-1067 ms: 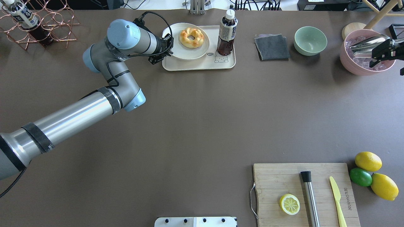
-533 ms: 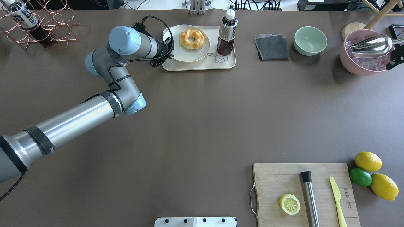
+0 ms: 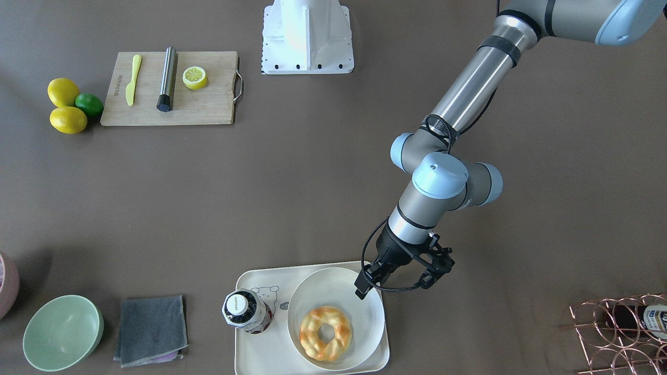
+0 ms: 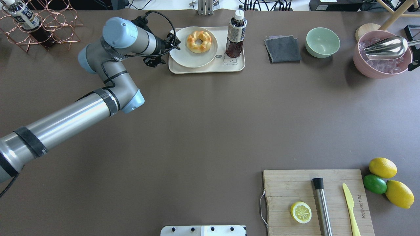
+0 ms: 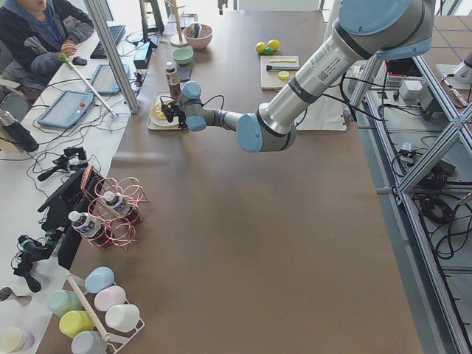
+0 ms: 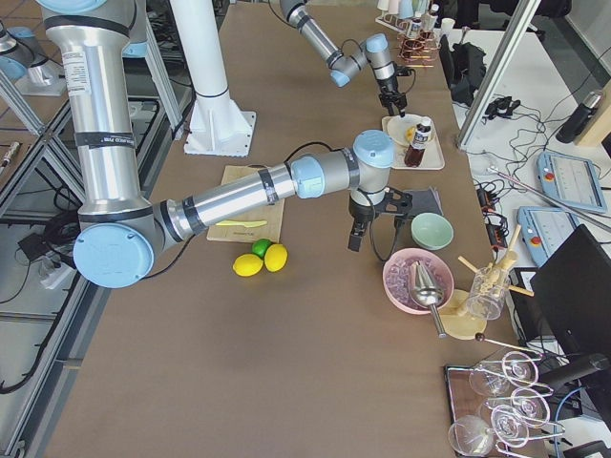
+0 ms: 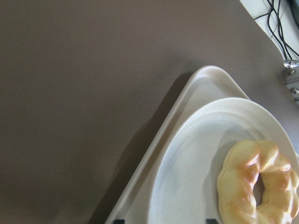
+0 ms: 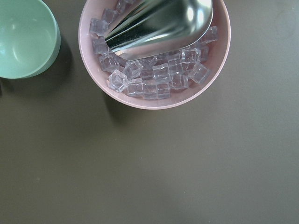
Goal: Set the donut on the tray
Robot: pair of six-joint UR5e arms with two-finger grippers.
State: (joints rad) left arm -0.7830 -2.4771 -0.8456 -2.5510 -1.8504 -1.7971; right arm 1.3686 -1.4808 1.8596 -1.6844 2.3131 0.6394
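Note:
The donut (image 4: 192, 44) lies on a round white plate (image 4: 187, 57) that rests on the cream tray (image 4: 210, 67) at the far middle of the table. It also shows in the front view (image 3: 312, 341) and the left wrist view (image 7: 238, 182). My left gripper (image 4: 173, 40) is open and empty just off the plate's left rim, over the tray's edge (image 7: 196, 84). It also shows in the front view (image 3: 367, 285). My right gripper (image 4: 414, 63) is at the view's right edge beside the pink bowl. It is open.
A dark drink bottle (image 4: 235, 36) stands on the tray's right side. A grey cloth (image 4: 282, 48), a green bowl (image 4: 323, 42) and a pink bowl of ice with a metal scoop (image 4: 380, 55) lie to the right. A copper wire rack (image 4: 42, 26) is far left, a cutting board (image 4: 295, 190) near right.
My left gripper has opened at the plate's rim. The plate with the donut has settled slightly nearer. My right gripper has moved right, almost out of view.

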